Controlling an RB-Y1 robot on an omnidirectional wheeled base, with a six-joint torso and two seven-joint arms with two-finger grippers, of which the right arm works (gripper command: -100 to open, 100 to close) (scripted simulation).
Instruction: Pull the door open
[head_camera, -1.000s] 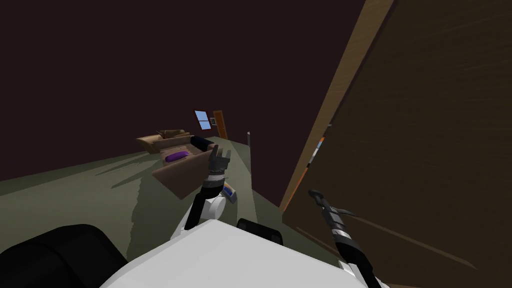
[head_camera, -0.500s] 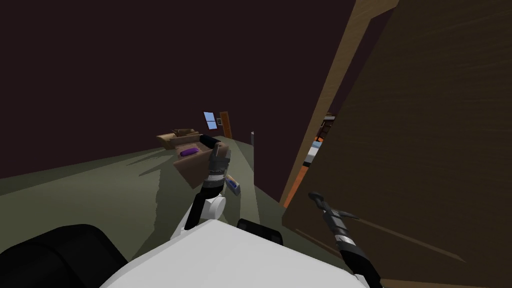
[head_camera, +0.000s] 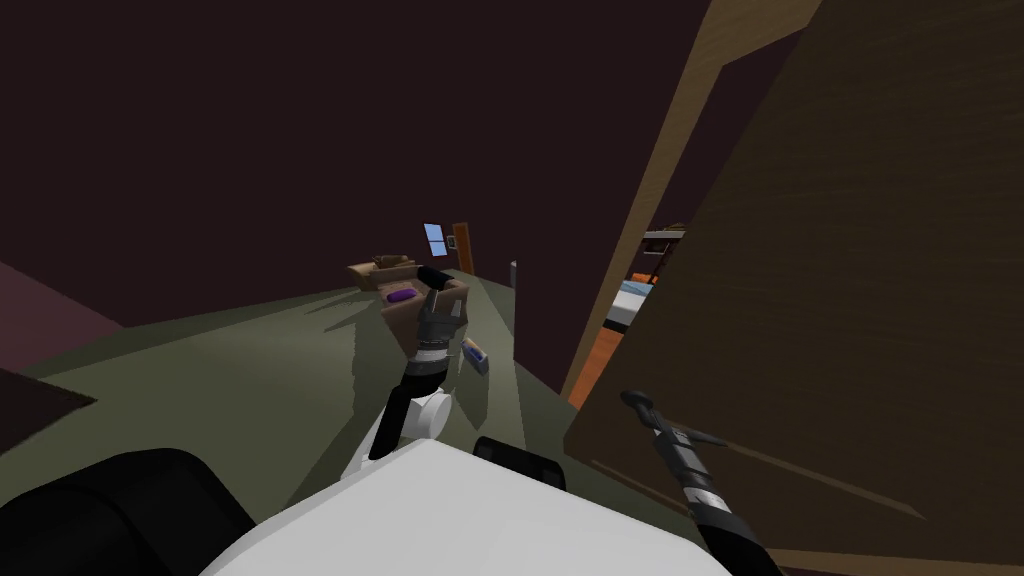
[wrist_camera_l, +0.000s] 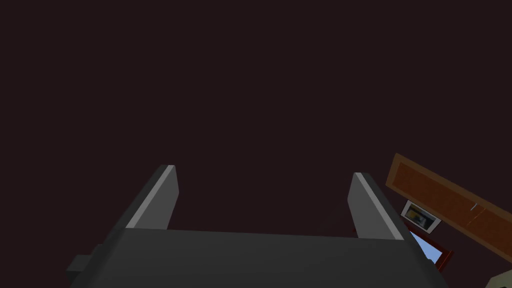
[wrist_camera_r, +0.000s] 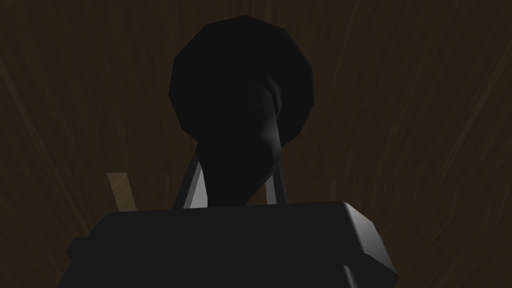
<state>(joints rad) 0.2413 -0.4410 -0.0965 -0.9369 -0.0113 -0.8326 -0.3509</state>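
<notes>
A dark brown wooden door (head_camera: 850, 300) stands ajar on the right, swung away from its lighter wooden frame (head_camera: 650, 200). My right gripper (head_camera: 640, 402) is at the door's face, shut on the black door handle (wrist_camera_r: 240, 115). In the right wrist view its two fingers (wrist_camera_r: 194, 189) press the handle's neck from both sides, below the round rosette. My left gripper (head_camera: 437, 315) hangs in front of my chest with its fingers (wrist_camera_l: 160, 197) wide apart and nothing between them.
Through the gap between door and frame shows a lit room with an orange floor (head_camera: 600, 355) and a bed (head_camera: 630, 295). Far across the green floor stand brown sofas (head_camera: 400, 285) with a purple cushion. A small box (head_camera: 476, 356) lies on the floor.
The door has swung further open, and the gap at the frame has widened to show more of the lit room. My view has turned, so the sofas shifted right. The right gripper stays on the handle.
</notes>
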